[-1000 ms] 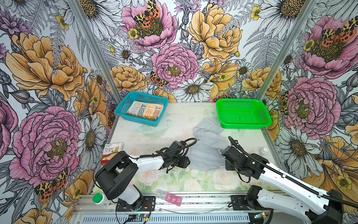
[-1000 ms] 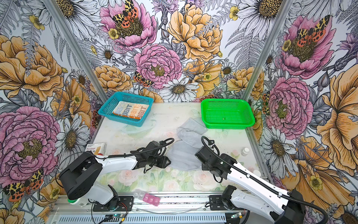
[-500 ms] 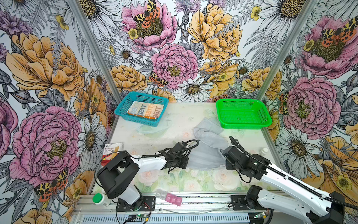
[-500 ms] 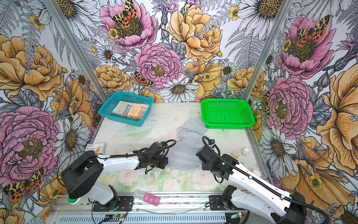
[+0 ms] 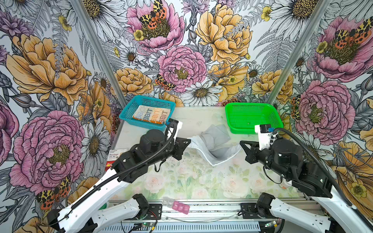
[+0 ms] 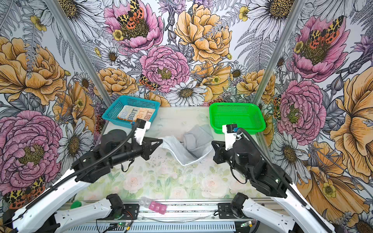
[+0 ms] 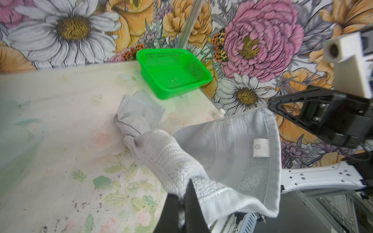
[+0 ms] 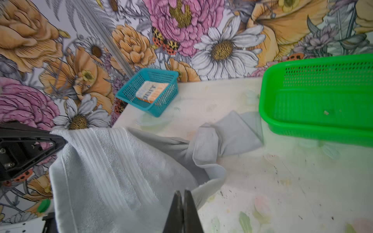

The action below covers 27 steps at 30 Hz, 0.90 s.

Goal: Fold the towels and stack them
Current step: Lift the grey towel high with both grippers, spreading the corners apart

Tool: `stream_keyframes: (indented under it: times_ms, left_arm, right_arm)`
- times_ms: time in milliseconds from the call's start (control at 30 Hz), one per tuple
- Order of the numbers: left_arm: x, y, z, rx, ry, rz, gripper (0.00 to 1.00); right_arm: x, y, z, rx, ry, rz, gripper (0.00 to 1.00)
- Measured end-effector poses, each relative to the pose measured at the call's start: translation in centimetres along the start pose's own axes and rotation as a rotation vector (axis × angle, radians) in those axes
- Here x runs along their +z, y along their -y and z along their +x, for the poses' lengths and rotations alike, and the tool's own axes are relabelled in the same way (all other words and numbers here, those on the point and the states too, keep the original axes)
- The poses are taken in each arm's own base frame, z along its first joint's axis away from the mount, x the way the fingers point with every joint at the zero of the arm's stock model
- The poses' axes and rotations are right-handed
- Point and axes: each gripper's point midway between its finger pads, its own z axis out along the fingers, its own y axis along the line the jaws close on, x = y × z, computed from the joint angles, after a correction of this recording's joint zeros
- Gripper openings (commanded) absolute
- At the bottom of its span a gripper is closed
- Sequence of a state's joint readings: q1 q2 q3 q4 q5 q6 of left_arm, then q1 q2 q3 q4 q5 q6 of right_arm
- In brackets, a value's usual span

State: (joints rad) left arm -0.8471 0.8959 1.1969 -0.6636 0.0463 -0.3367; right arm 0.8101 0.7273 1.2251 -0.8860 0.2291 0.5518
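Though tips buried in cloth, left fingers (image 7: 192, 203) and right fingers (image 8: 177, 209) clenched on grey towel (image 5: 217, 155).

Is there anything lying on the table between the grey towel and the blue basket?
Nothing visible lies there: the table strip between the grey towel and the blue basket is bare. Only the left arm's wrist camera hangs near the basket's near corner.
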Motion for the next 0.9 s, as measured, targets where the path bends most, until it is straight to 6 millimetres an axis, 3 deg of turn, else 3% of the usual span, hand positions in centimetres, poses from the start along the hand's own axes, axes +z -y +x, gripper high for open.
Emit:
stream_keyframes:
  times_ms: [233,367,500,667,900]
  left_arm:
    - [-9.8,3.6,-8.7,0.110,0.274,0.059,0.00]
    - [-13.8,5.4,-12.5,0.170,0.391,0.090,0.00]
    - [-17.4,6.8,-15.6,0.230,0.495,0.110,0.00]
    - [-20.6,7.7,-17.3,0.278,0.575,0.123,0.00]
    - [-21.0,8.7,-18.0,0.321,0.580,0.150,0.00]
  right_arm:
    - [-8.4,-4.5,-11.7,-0.033,0.323,-0.182,0.00]
    - [-11.5,-7.3,-16.0,-0.068,0.420,-0.285,0.00]
    - [-11.8,-9.6,-18.5,-0.102,0.443,-0.348,0.00]
    - [-12.5,-11.7,-20.2,-0.122,0.459,-0.425,0.00]
    - [-15.2,-12.6,-21.1,-0.141,0.507,-0.496,0.00]
